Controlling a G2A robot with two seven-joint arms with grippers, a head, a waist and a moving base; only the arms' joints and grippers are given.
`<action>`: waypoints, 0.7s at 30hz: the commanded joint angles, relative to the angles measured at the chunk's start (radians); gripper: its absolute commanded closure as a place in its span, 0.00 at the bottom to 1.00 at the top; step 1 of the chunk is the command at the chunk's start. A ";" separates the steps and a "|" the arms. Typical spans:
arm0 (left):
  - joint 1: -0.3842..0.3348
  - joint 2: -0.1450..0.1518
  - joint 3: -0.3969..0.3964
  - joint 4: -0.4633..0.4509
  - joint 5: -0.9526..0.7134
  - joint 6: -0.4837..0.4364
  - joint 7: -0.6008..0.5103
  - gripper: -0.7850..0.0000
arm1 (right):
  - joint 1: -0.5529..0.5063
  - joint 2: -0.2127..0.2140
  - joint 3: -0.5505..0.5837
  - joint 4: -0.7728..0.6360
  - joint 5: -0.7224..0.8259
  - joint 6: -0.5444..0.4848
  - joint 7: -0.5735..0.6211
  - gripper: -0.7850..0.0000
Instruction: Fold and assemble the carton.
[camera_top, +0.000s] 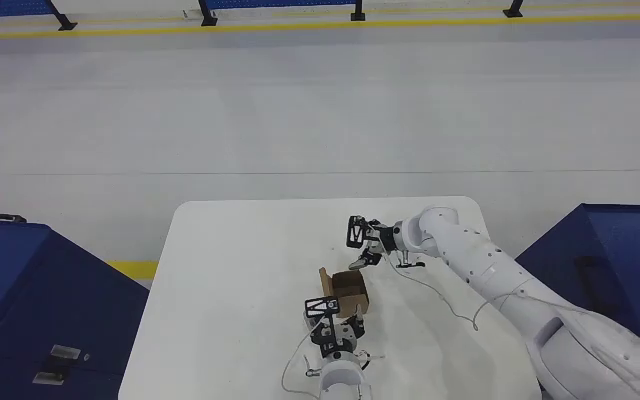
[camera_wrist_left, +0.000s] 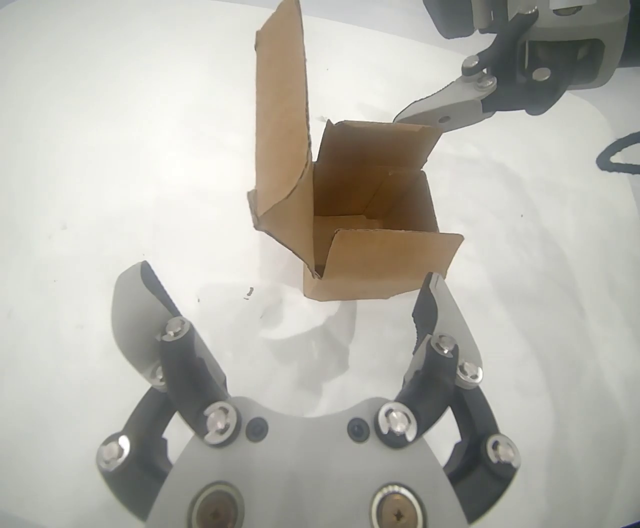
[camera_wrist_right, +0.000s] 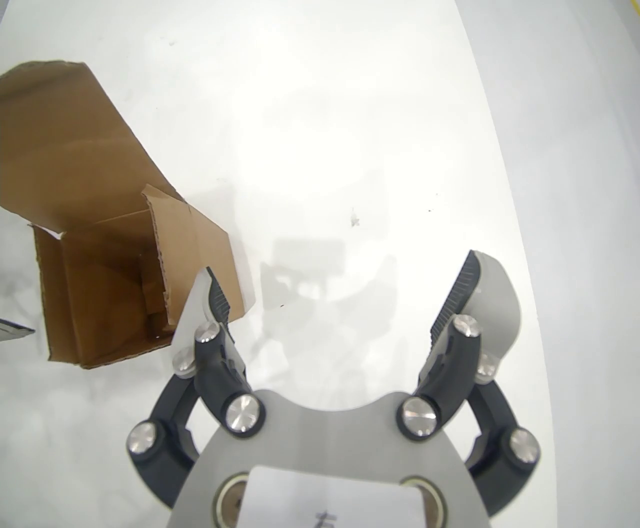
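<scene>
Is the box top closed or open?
Open. The box stands upright, one tall flap pointing up, and its empty inside shows from above.

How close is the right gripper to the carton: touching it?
Cannot tell. In the right wrist view one finger of the right gripper overlaps the carton at its flap edge, but neither contact nor a gap shows plainly.

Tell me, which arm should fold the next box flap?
Probably right. The right arm holds its open jaws beside the carton, with one fingertip at the edge of a short flap. The left arm holds its open jaws in front, apparently not touching it.
</scene>
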 joint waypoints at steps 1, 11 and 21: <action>0.000 -0.014 -0.009 0.013 0.005 0.000 0.004 0.00 | 0.000 -0.004 0.001 0.005 -0.014 -0.005 -0.014 0.00; -0.006 -0.062 -0.051 0.057 0.024 0.000 0.013 0.00 | -0.005 -0.013 0.017 0.015 -0.057 -0.051 -0.059 0.00; -0.003 -0.084 -0.098 0.098 0.071 0.000 -0.026 0.00 | -0.015 -0.018 0.036 -0.010 -0.092 -0.082 -0.059 0.00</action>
